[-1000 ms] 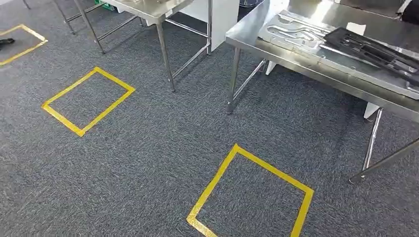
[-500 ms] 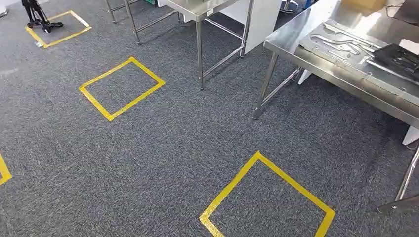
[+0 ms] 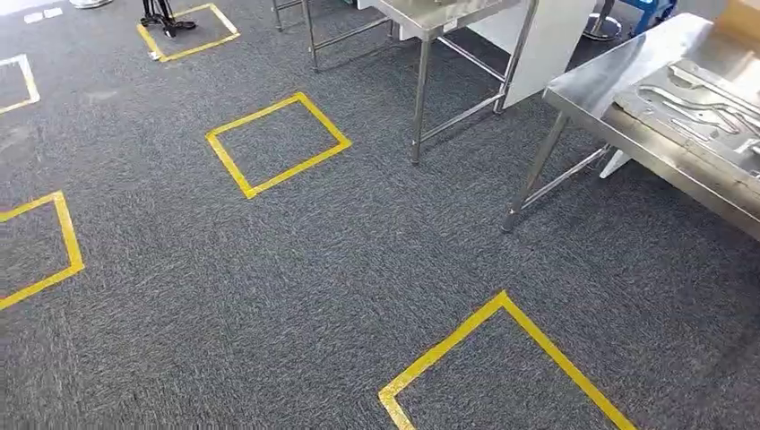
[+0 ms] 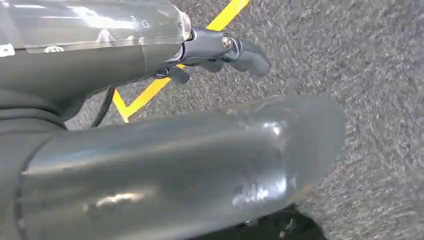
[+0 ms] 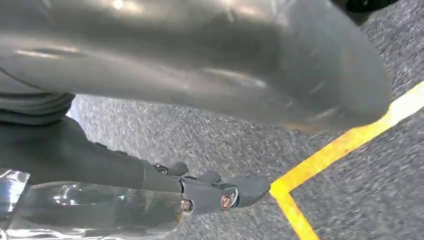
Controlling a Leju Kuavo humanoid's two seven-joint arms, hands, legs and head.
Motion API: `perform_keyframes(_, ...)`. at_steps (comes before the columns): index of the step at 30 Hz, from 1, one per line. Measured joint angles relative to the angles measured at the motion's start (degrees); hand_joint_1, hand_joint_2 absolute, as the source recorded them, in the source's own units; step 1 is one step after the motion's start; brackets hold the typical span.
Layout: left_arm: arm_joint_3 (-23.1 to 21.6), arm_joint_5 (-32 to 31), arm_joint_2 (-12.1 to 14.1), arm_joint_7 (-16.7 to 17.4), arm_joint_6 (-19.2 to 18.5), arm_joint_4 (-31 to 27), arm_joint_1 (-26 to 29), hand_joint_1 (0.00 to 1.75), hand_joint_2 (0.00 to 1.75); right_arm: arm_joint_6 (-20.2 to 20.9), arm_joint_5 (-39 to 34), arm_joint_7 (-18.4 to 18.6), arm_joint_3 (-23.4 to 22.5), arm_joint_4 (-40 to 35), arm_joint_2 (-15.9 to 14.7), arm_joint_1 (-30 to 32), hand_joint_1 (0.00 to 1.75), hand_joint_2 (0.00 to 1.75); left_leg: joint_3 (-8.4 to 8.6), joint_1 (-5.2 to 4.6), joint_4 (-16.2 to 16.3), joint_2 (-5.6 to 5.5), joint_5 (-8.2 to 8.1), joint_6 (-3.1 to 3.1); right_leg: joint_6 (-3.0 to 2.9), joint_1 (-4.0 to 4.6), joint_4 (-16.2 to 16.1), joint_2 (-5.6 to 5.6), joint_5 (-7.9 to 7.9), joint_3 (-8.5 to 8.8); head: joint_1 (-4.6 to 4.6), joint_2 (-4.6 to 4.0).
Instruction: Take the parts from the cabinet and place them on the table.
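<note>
Steel table [image 3: 618,112] at right holds a flat metal part [image 3: 708,107]; no cabinet among the yellow floor squares [image 3: 278,143]. Left hand [image 4: 220,50] and right hand [image 5: 210,187] hang over carpet, fingers loosely apart, grasping nothing. Looks like the walk-to-cabinet step; next move needs the cabinet located.

Steel table [image 3: 599,103] and grey shaped part [image 3: 695,112] atop it, both cut by right edge.

Grey carpet [image 3: 269,269] marked with yellow tape squares [image 3: 278,143], a black stand [image 3: 161,16] on a square far from the steel table.
</note>
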Motion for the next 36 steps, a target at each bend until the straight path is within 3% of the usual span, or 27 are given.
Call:
perform_keyframes(3,0.13,-0.02,0.0,0.09,0.02,0.0,0.36,0.0,0.0,0.0,0.02,0.02,0.0,0.07,0.0,-0.59,0.0,0.0,-0.04,0.08,-0.68,-1.45,0.45,1.05,0.96,-0.17,-0.29,-0.88,-0.17,0.64,-0.09,0.0)
perform_keyframes(4,0.13,-0.02,-0.04,0.09,0.02,0.04,0.36,0.0,0.0,-0.04,0.02,0.13,0.0,0.09,-0.04,-0.43,0.0,0.0,0.18,0.24,-1.01,-1.93,0.75,1.41,1.31,-0.51,0.75,1.98,-1.33,0.39,0.24,0.0)
perform_keyframes(5,0.13,-0.04,-0.04,0.13,0.02,0.09,0.32,0.0,0.0,-0.04,0.02,0.15,0.0,0.11,-0.04,-0.34,0.0,0.0,0.09,0.26,-1.02,-2.2,0.87,1.71,1.29,-0.59,2.92,4.06,-3.05,-0.68,0.3,0.0)
perform_keyframes(6,0.13,-0.09,-0.04,0.15,0.02,0.11,0.19,0.0,0.0,-0.04,0.04,0.2,-0.02,0.13,-0.04,-0.33,0.0,0.0,-0.14,0.24,-1.02,-2.85,0.97,1.87,1.3,-0.59,8.11,5.6,-6.1,-3.2,0.42,0.0)
perform_keyframes(7,0.13,-0.09,-0.04,0.2,0.02,0.18,0.09,0.0,0.0,-0.04,0.04,0.2,-0.04,0.15,-0.07,-0.25,0.0,0.0,-0.27,0.1,-1.01,-3.44,1.03,1.99,1.34,-0.51,13.13,6.05,-8.25,-5.67,0.42,0.0)
perform_keyframes(8,0.13,-0.11,-0.04,0.28,0.02,0.22,0.09,0.0,0.0,-0.04,0.09,0.33,-0.07,0.15,-0.11,-0.18,0.0,0.0,-0.36,-0.02,-0.98,-4.29,1.05,2.05,1.3,-0.46,17.07,6.2,-9.25,-7.81,0.42,0.0)
perform_keyframes(9,0.13,-0.13,-0.04,0.33,0.02,0.24,0.1,0.0,0.0,-0.05,0.11,0.37,-0.07,0.15,-0.13,-0.16,0.0,0.0,-0.35,-0.07,-0.97,-4.78,1.05,2.04,1.26,-0.45,17.99,6.23,-9.0,-8.41,0.42,0.0)
perform_keyframes(10,0.13,-0.15,-0.04,0.44,0.02,0.26,0.16,0.0,0.0,-0.04,0.2,0.42,-0.07,0.17,-0.15,-0.12,0.0,0.0,-0.22,-0.11,-0.94,-5.89,1.05,2.04,1.06,-0.43,16.18,6.32,-6.58,-8.0,0.39,0.02)
perform_keyframes(12,0.13,-0.17,-0.04,0.44,0.02,0.28,0.16,0.0,0.0,-0.04,0.24,0.52,-0.07,0.2,-0.15,-0.1,0.0,0.0,0.04,-0.12,-0.78,-7.57,0.99,1.94,0.58,-0.44,7.21,7.24,-0.8,-4.05,0.44,0.0)
perform_keyframes(13,0.13,-0.17,-0.13,0.44,0.02,0.28,0.17,0.0,0.0,-0.07,0.28,0.57,-0.09,0.22,-0.17,0.05,0.0,0.0,-0.13,0.01,-0.68,-8.29,0.91,1.77,0.23,-0.48,1.78,10.07,1.4,-1.83,0.46,0.0)
perform_keyframes(14,0.13,-0.17,-0.2,0.46,0.0,0.35,0.06,0.0,0.0,-0.07,0.35,0.66,-0.13,0.24,-0.33,0.0,0.0,0.0,-0.37,-0.34,-0.3,-8.78,0.85,1.28,0.11,-0.57,0.71,12.78,0.65,-1.53,0.31,0.0)
perform_keyframes(16,0.15,-0.17,-0.18,0.46,0.0,0.35,0.15,0.0,0.0,-0.09,0.37,0.66,-0.13,0.33,-0.31,-0.06,0.0,0.0,-0.79,0.04,-0.44,-9.78,1.12,0.69,0.0,-0.3,0.72,11.33,0.89,-1.65,0.33,0.0)
perform_keyframes(18,0.2,-0.22,-0.2,0.46,-0.02,0.35,0.46,0.0,0.0,-0.11,0.39,0.81,-0.13,0.37,-0.31,-0.21,0.0,0.0,-1.08,0.07,-0.85,-11.48,1.39,-0.38,-0.84,-0.46,0.16,9.81,1.15,-1.25,0.33,0.0)
perform_keyframes(19,0.22,-0.22,-0.17,0.48,-0.02,0.37,0.49,0.0,0.0,-0.11,0.44,0.81,-0.13,0.46,-0.26,-0.2,0.0,0.0,-1.12,0.18,0.09,-9.64,0.74,-0.32,-1.26,-0.66,-0.35,8.64,1.41,-0.92,0.33,0.0)
perform_keyframes(20,0.24,-0.22,-0.17,0.48,0.0,0.37,0.4,0.0,0.0,-0.15,0.44,0.81,-0.13,0.46,-0.26,-0.04,0.0,0.0,-2.3,-0.11,2.54,-6.18,-1.09,-0.48,-1.85,-0.58,-0.59,8.03,1.39,-0.78,0.02,0.0)
perform_keyframes(21,0.24,-0.22,-0.17,0.48,-0.02,0.37,0.27,0.0,0.0,-0.17,0.46,0.81,-0.15,0.48,-0.26,0.11,0.0,0.0,-4.3,-0.03,6.54,-4.49,-3.43,-0.71,-2.05,-0.39,-0.57,7.03,1.37,-0.81,-0.29,0.0)
perform_keyframes(23,0.24,-0.26,-0.2,0.48,-0.04,0.39,0.1,0.0,0.0,-0.28,0.61,0.85,-0.2,0.59,-0.28,0.22,0.0,0.0,-8.43,0.21,15.29,-3.34,-7.11,-1.16,-2.26,-0.07,-0.49,4.93,1.21,-0.82,-0.22,0.0)
perform_keyframes(24,0.24,-0.33,-0.19,0.48,-0.02,0.5,0.14,0.0,0.0,-0.46,0.74,0.85,-0.28,0.63,-0.28,0.19,0.0,0.0,-9.07,0.29,16.8,-3.16,-7.2,-1.31,-2.28,0.01,-0.44,4.06,1.12,-0.83,-0.26,0.0)
perform_keyframes(25,0.24,-0.44,-0.17,0.48,0.0,0.59,0.27,0.0,0.0,-0.55,0.87,0.85,-0.33,0.7,-0.28,0.11,0.0,0.0,-8.45,0.38,15.78,-2.99,-6.1,-1.38,-2.24,0.05,-0.38,3.31,1.01,-0.81,-0.26,0.02)
perform_keyframes(27,0.28,-0.52,-0.11,0.48,0.09,0.72,0.39,0.0,0.0,-0.55,0.92,0.83,-0.35,0.92,-0.28,0.01,0.0,0.0,-3.39,0.42,6.62,-2.11,-1.47,-1.24,-1.96,0.06,-0.1,1.83,0.65,-0.61,-0.28,0.0)
perform_keyframes(28,0.28,-0.55,-0.02,0.48,0.11,0.76,0.34,0.0,0.0,-0.59,0.96,0.81,-0.35,1.07,-0.28,0.0,0.0,0.0,-0.29,0.35,1.4,-0.19,0.32,-0.96,-1.68,0.12,0.01,1.23,0.44,-0.28,-0.28,0.02)
perform_keyframes(29,0.28,-0.57,0.0,0.48,0.11,0.81,0.18,0.0,0.0,-0.7,0.98,0.76,-0.35,1.11,-0.28,0.03,0.0,0.0,0.47,-0.07,-0.18,1.33,-0.24,-0.55,-1.32,0.45,0.08,0.71,0.2,-0.22,-0.24,0.0)
perform_keyframes(30,0.28,-0.59,0.02,0.5,0.13,0.81,0.08,0.0,0.0,-0.77,1.03,0.68,-0.37,1.22,-0.28,-0.02,0.0,0.0,0.29,-0.13,-0.5,0.62,0.21,-0.13,-1.0,0.52,0.18,0.25,0.05,-0.08,-0.06,0.0)
perform_keyframes(33,0.37,-0.59,0.22,0.59,0.29,0.9,0.23,0.0,0.0,-1.14,1.05,0.46,-0.37,1.38,-0.31,-0.41,0.0,0.0,-0.19,-0.4,-0.47,-0.81,0.29,0.61,-0.22,0.32,-0.07,-0.89,0.13,0.27,-0.13,0.0)
perform_keyframes(34,0.46,-0.61,0.26,0.61,0.33,1.05,0.24,0.0,0.0,-1.25,1.05,0.33,-0.37,1.51,-0.33,-0.61,0.0,0.0,0.52,0.06,-1.18,-1.45,0.81,1.22,0.23,0.32,-0.05,-0.93,-0.25,0.38,-0.18,0.0)
perform_keyframes(35,0.46,-0.61,0.24,0.61,0.39,1.24,0.2,0.0,0.0,-1.29,1.05,0.24,-0.39,1.53,-0.39,-0.53,0.0,0.0,0.49,0.05,-1.41,-1.86,1.04,1.39,0.45,-0.04,1.42,1.58,-1.65,-0.02,0.02,0.02)
perform_keyframes(36,0.46,-0.61,0.31,0.74,0.5,1.36,0.09,0.0,0.0,-1.27,1.05,0.15,-0.39,1.6,-0.39,-0.5,0.0,0.0,0.31,0.08,-1.42,-2.26,1.24,1.71,0.48,-0.11,5.03,4.04,-4.05,-1.73,0.24,0.02)
